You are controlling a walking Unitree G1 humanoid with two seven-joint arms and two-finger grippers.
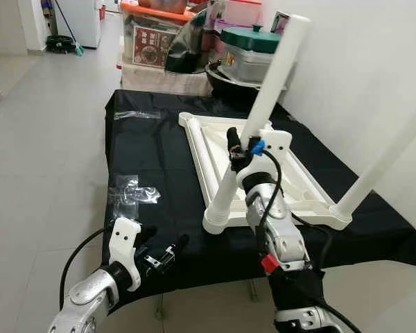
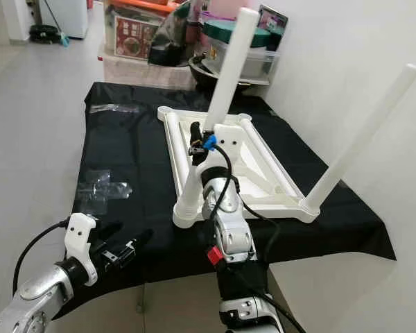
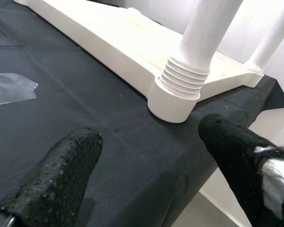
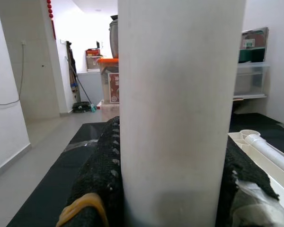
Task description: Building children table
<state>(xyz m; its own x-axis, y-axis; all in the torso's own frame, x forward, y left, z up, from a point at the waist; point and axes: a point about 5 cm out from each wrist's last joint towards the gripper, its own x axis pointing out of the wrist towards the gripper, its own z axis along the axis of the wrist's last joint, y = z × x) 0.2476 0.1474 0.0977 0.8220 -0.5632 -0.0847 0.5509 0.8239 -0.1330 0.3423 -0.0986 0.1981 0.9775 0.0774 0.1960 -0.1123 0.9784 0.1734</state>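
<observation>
A white children's table top (image 1: 249,163) lies upside down on a black-covered table (image 1: 145,152). A white leg (image 1: 260,118) stands tilted in the near-left corner socket (image 1: 220,222); my right gripper (image 1: 237,149) is shut on this leg about halfway up, the fingers (image 4: 97,175) pressing both sides. Another white leg (image 1: 388,156) stands in the near-right corner. My left gripper (image 1: 163,251) is open, hovering at the table's front edge, left of the socket (image 3: 173,101), holding nothing.
Clear plastic bags (image 1: 132,191) lie on the cloth to the left, another bag (image 1: 135,114) at the far left. Boxes, pots and containers (image 1: 194,41) crowd behind the table. A white wall runs along the right. Tiled floor (image 1: 41,139) lies open to the left.
</observation>
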